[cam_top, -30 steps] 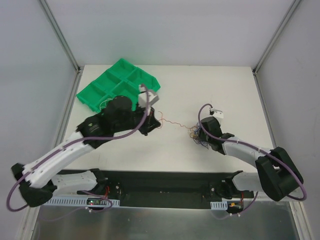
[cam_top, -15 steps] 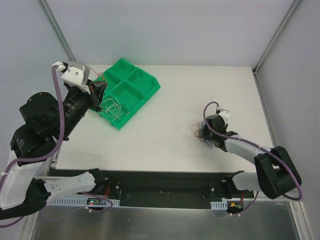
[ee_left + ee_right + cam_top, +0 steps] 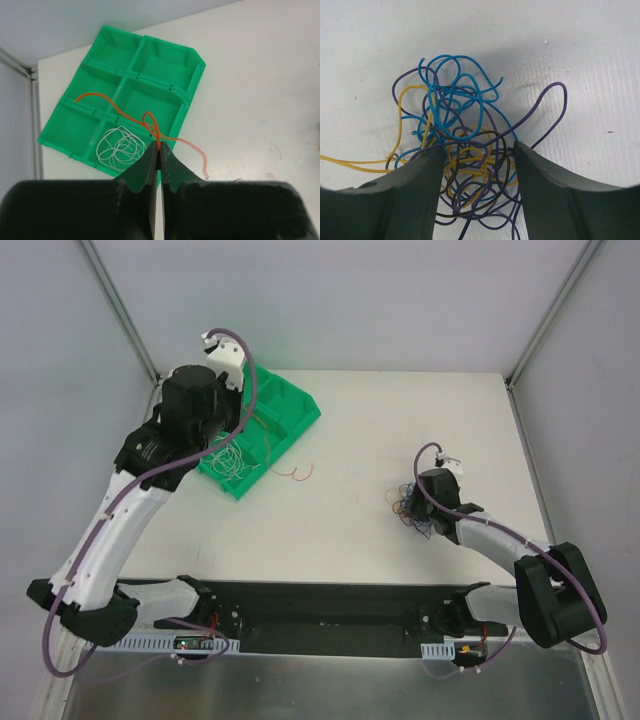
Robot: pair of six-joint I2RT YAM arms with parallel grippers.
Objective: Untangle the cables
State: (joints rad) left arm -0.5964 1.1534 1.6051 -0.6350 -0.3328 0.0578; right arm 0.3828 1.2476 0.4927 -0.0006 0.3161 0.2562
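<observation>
Cables between parted right pincer

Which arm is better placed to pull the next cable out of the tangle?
Right. The right gripper hangs open astride the tangle, while the left gripper is shut on an orange cable over the green tray, well away from the tangle.
</observation>
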